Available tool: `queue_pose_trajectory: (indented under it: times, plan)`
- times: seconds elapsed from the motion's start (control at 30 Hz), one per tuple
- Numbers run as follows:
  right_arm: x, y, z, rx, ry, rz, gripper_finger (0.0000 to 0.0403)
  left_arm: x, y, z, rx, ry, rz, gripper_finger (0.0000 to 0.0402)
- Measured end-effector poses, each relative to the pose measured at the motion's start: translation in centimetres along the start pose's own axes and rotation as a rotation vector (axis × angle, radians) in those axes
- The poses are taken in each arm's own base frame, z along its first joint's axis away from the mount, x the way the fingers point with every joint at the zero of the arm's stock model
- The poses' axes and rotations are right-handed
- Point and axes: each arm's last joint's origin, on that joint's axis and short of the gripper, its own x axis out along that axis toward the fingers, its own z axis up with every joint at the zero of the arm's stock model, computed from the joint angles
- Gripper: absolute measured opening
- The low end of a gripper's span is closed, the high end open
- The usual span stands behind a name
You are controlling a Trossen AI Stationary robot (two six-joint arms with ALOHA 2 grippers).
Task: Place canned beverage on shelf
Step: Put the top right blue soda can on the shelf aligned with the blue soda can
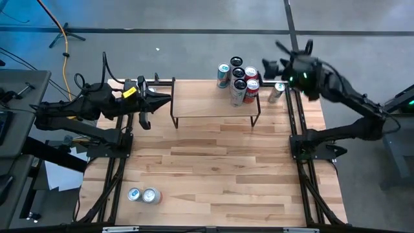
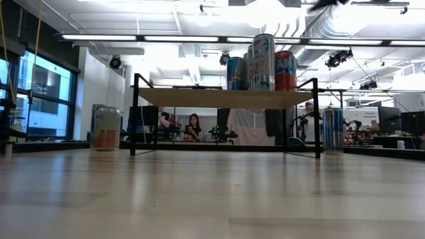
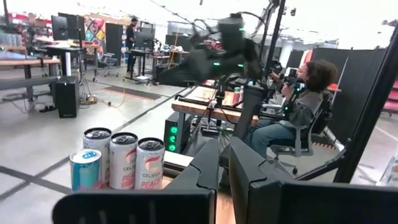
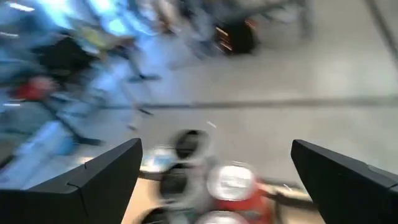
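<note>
Our right hand (image 1: 270,65) hovers with fingers spread wide and empty, just beside the cans (image 1: 238,77) clustered at the shelf's (image 1: 207,103) right end. Our left hand (image 1: 162,100) waits pinched shut at the shelf's left end. Four more cans (image 1: 143,195) stand on the tabletop (image 1: 220,175).

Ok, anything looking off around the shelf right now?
Nothing toppled or spilled. The cans all crowd the shelf's right end, leaving the rest bare; one more can stands off it, on the table beside each end.
</note>
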Motion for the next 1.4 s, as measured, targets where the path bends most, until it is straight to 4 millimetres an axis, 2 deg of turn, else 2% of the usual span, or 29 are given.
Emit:
queue_pose_trajectory:
  times: [0.1,0.27,0.4,0.57,0.83,0.97,1.4]
  plan:
    - [2.5,-2.4,1.2,0.047,0.111,-0.138,0.0399,0.0,0.0,0.0,-0.027,-0.001,0.007,0.0001]
    - [7.3,-6.3,1.3,0.089,0.267,-0.370,0.0399,0.0,0.3,-0.1,-0.073,0.013,0.029,0.0001]
    - [10.7,-9.0,-0.1,0.094,0.407,-0.522,0.0398,0.1,0.4,-0.3,-0.076,0.033,0.040,0.0001]
    - [13.6,-11.3,-1.9,0.072,0.581,-0.674,0.0398,0.1,0.4,-0.5,-0.074,0.047,0.042,0.0001]
    - [16.3,-12.2,-3.8,0.008,0.718,-0.773,0.0398,0.1,0.4,-0.5,-0.094,0.051,0.043,0.0001]
    - [17.5,-12.9,-4.4,0.053,0.741,-0.819,0.0398,0.1,0.4,-0.5,-0.096,0.051,0.044,0.0001]
    - [19.1,-14.1,-4.9,0.287,0.722,-0.873,0.0398,0.1,0.4,-0.5,-0.104,0.049,0.046,0.0001]
